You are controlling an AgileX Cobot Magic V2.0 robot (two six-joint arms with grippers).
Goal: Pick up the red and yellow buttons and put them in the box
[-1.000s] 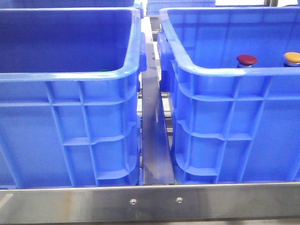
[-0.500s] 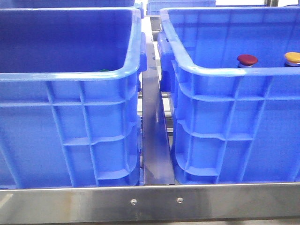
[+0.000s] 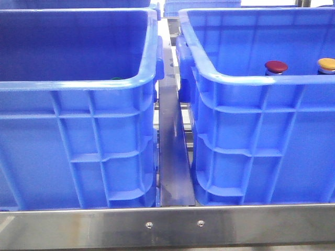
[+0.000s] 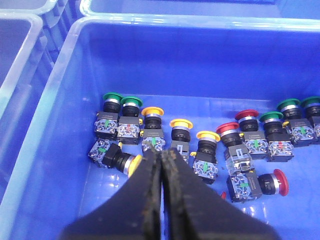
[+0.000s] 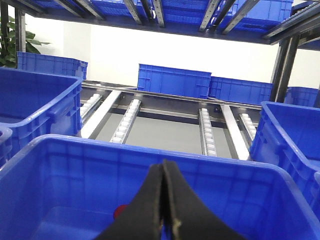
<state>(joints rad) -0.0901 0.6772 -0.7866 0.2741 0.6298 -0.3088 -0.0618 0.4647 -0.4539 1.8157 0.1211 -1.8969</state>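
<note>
With both arms' jaws pressed shut and empty, the left gripper (image 4: 161, 165) above crowded red, yellow and green-capped mushroom push buttons (image 4: 180, 131) in the deep blue ribbed plastic crate (image 4: 60, 90) risks snagging a neighbouring yellow one.

Two big blue crates stood side by side, the left crate (image 3: 78, 130) and the right crate (image 3: 261, 130), with only a thin gap between them. A metal strip (image 3: 172, 157) filled that gap, so no gripper could fit there. Both crates were open on top. Tall walls closed every side. In the left wrist view, a crate floor (image 4: 200, 75) was bare at one end, but a crowded row of buttons (image 4: 200, 145) lay across it, packed close together.
</note>
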